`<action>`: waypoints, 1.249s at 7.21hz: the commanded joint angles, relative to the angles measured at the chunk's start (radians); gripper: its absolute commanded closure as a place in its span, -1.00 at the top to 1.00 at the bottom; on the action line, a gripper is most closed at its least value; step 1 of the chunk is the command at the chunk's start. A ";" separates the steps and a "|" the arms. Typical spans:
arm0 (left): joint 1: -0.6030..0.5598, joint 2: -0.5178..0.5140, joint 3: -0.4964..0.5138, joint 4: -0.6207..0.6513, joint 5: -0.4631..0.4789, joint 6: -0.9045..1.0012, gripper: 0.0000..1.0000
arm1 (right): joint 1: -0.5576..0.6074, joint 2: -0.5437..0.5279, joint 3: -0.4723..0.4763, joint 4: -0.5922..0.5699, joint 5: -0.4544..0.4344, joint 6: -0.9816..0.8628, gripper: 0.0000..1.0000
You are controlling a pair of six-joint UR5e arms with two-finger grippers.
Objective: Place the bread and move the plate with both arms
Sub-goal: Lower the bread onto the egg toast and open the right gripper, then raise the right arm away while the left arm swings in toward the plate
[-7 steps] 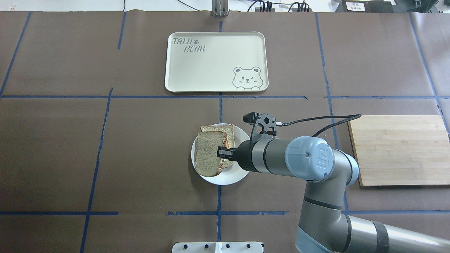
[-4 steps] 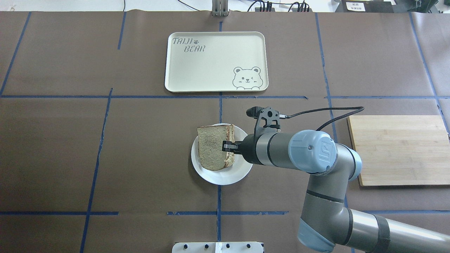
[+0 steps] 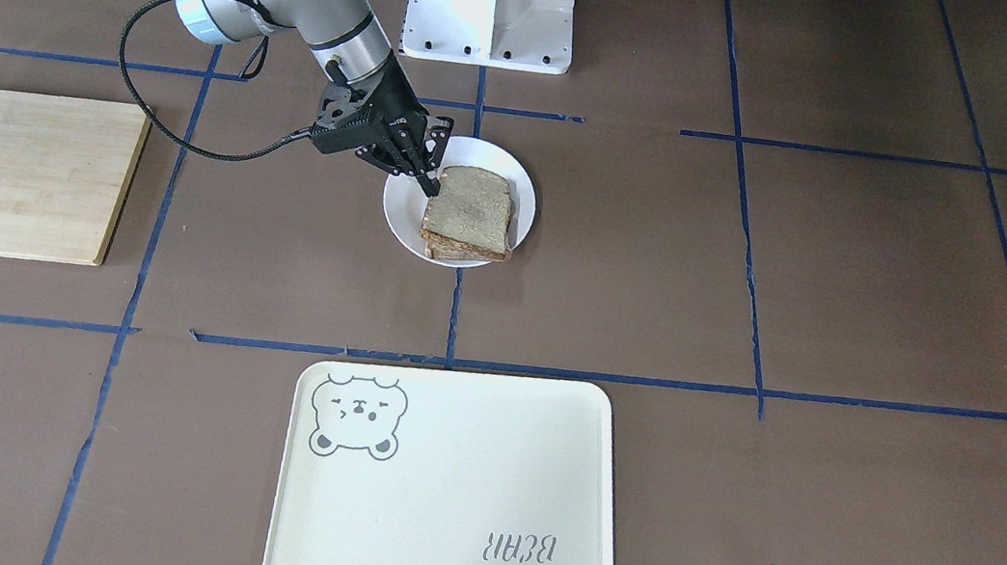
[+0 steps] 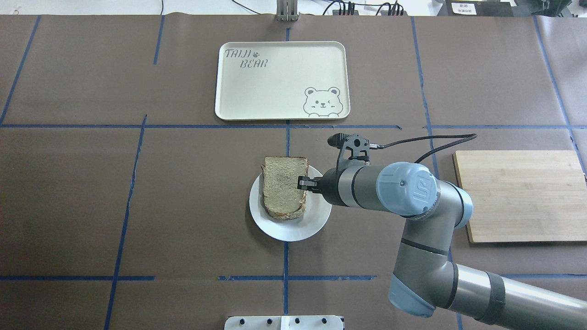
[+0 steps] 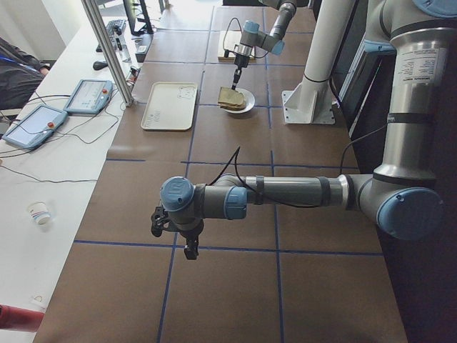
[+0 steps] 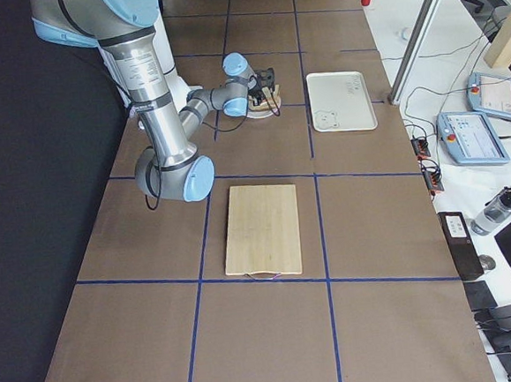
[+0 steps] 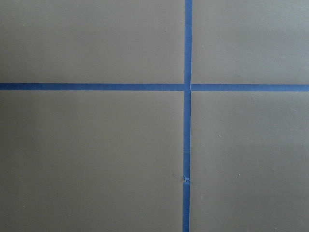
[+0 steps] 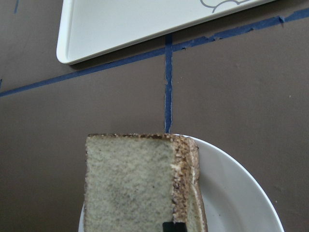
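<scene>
Right end effector (image 4: 302,183) narrow, pinching right edge of bread (image 4: 282,185); slice over plate (image 4: 293,230). Left end effector (image 5: 189,250) well apart; state cannot tell.

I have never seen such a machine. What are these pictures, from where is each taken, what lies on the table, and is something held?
These show one moment from several cameras. The machine is a robot with a left arm and a right arm, each ending in a two-finger pincer. One camera looks down from behind the robot, one faces it across the table, two stand at the table's ends, and one sits on each wrist. On the brown table lie a white plate, a cream tray with a bear drawing and a wooden board. The right pincer grips the edge of a bread slice over a second slice on the plate. The left pincer hangs over the table far from the plate; whether it is open I cannot tell.
</scene>
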 commanded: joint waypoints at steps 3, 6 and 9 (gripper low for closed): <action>0.000 -0.010 -0.012 -0.003 0.000 -0.002 1.00 | 0.026 -0.003 0.033 -0.013 0.005 0.009 1.00; 0.049 -0.035 -0.015 -0.214 0.002 -0.137 1.00 | 0.217 -0.032 0.135 -0.329 0.171 -0.124 1.00; 0.275 -0.062 -0.015 -0.666 0.002 -0.781 1.00 | 0.441 -0.031 0.206 -0.741 0.325 -0.554 1.00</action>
